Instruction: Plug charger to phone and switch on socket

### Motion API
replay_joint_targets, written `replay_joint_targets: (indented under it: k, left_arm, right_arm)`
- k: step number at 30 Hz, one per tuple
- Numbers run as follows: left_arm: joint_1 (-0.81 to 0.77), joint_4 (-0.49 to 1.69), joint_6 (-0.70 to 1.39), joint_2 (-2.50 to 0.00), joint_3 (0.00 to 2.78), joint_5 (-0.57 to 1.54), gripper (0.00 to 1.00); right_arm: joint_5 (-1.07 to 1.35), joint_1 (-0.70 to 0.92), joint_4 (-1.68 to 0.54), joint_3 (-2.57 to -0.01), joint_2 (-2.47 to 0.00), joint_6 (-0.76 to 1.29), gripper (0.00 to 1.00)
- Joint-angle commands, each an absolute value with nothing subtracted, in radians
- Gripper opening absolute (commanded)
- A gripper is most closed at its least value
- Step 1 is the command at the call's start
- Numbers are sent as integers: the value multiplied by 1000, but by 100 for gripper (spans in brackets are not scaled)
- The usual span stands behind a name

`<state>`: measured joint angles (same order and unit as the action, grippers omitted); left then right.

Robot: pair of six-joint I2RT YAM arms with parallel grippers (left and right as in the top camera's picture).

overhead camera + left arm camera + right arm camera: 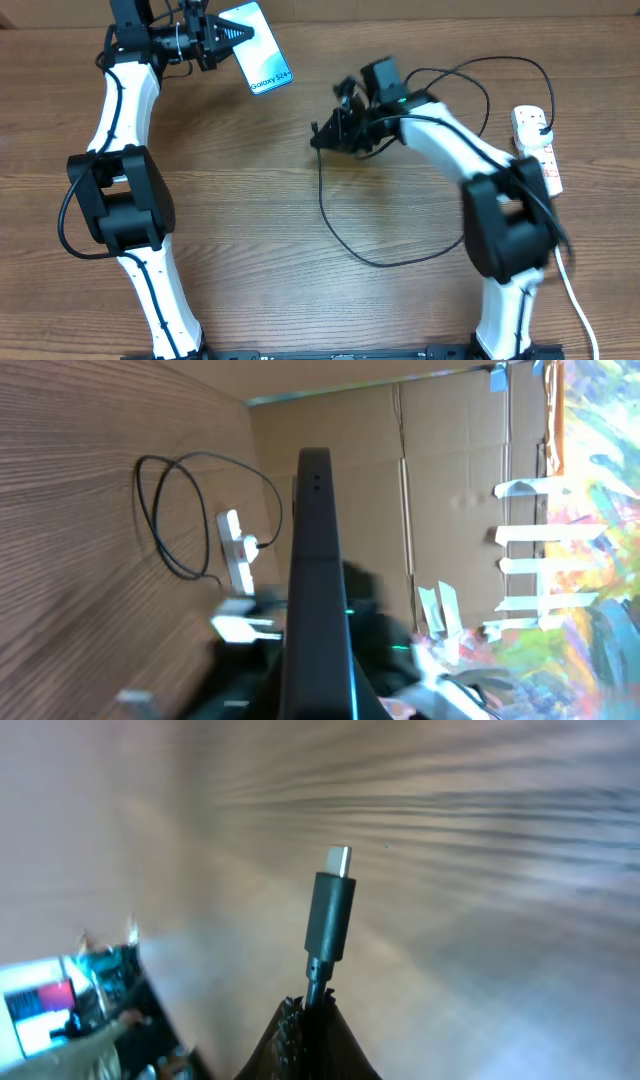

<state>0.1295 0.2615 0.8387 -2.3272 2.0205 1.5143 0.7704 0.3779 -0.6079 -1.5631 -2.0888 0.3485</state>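
Jaws of the right gripper (312,1010) are closed narrow on the charger (331,910), a long thin black cable with a small black connector. They hold it just behind this connector, so the connector body and its silver metal tip stand free in front of the fingertips. Jaws of the left gripper (215,42) are closed on one short end of the phone (258,47), a slim rectangular smartphone with light blue screen, dark "Galaxy S24" text and dark frame. The phone is tilted, with its screen towards the overhead camera and the text at the free end; the left wrist view shows only its dark edge. The connector is to the right of the phone, near it but not touching. From there the cable makes a wide loop on the brown wooden table (250,200), right of the phone, then goes further right to the socket (537,150), a white elongated power strip with red switch markings, well apart from the phone. The cable meets the socket at its far end. A thick white cord (572,290) leaves the near end. Whether the switch is on, I cannot tell.
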Motion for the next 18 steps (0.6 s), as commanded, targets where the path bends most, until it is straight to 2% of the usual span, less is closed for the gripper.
replay_joint_targets:
  k: [1,9,18]
  left_arm:
    - [126,257,863,-2328,2032,1580,4]
    - [89,256,969,-2328,2032,1580,4]
    - [51,256,973,-2328,2032,1579,4]
  right_arm:
    - [860,384,-649,-1579,-1907,204,4]
    - [891,417,-683,-1579,-1838,200,4]
    - [890,420,-656,-1579,-1838,221,4]
